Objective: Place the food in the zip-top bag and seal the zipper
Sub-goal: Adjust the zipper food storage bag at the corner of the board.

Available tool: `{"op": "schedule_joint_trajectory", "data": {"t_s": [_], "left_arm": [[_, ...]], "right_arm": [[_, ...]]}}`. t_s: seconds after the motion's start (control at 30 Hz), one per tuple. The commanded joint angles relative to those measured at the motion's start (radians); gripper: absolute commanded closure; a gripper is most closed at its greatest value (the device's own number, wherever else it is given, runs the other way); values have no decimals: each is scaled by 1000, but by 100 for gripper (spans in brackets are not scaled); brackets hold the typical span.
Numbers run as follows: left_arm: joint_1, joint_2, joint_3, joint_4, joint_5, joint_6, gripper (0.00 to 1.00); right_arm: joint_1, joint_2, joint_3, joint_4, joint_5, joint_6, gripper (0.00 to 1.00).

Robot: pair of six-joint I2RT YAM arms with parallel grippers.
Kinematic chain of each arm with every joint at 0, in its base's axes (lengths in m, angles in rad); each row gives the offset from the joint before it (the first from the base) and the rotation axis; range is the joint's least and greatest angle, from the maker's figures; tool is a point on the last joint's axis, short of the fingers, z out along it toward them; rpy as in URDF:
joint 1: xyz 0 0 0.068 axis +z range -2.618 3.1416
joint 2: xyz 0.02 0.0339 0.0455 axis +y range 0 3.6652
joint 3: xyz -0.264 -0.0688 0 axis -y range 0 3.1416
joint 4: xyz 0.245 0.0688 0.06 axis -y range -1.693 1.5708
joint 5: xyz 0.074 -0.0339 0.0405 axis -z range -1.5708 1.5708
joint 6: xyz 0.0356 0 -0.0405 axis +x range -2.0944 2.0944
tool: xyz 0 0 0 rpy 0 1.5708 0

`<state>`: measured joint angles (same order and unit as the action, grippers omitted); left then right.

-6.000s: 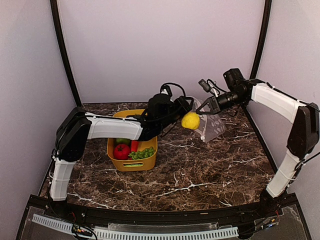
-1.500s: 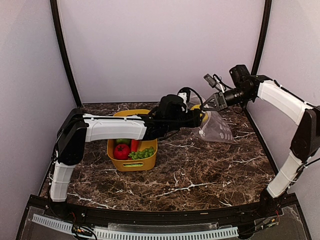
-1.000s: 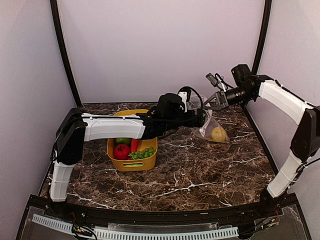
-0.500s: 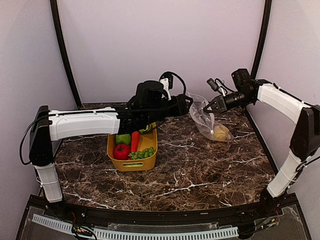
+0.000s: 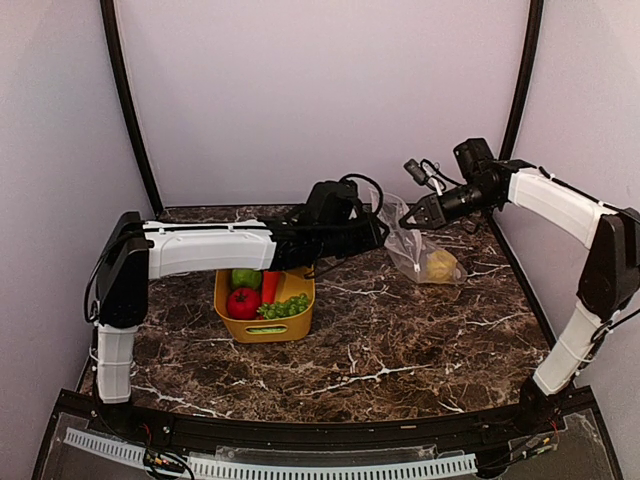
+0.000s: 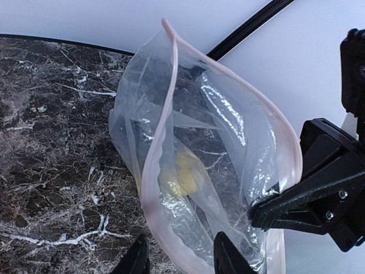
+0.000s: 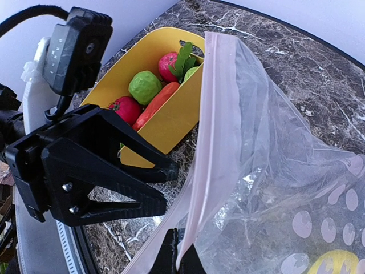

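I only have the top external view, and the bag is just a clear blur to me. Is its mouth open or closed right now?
Observer: Open. In the left wrist view the bag gapes wide, and its pink zipper strip rings the mouth as a loop.
Operator: What is the right gripper holding it by?
Observer: The right wrist view shows the right gripper pinched shut on the zipper strip, at one side of the mouth.
Operator: Is the left gripper carrying anything?
Observer: No. The left gripper has its jaws apart with nothing between them, just outside the bag's mouth.
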<state>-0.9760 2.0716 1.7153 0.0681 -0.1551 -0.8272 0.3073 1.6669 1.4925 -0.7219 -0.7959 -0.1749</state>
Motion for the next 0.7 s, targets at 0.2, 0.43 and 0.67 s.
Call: {"op": "schedule_joint_trajectory", "data": {"t_s": [0.2,0.43,0.67], "left_arm": [[54,73,60,9,139,-138,75],[65,118,115,16,174,-118,87],[66,117,212,40,254,-90,99]], "right_arm": [[30,-9,17,27,43,-20,100],[30,-2,17,27,75,-22,100],[-38,23,178,-15,479,-71,100]]}}
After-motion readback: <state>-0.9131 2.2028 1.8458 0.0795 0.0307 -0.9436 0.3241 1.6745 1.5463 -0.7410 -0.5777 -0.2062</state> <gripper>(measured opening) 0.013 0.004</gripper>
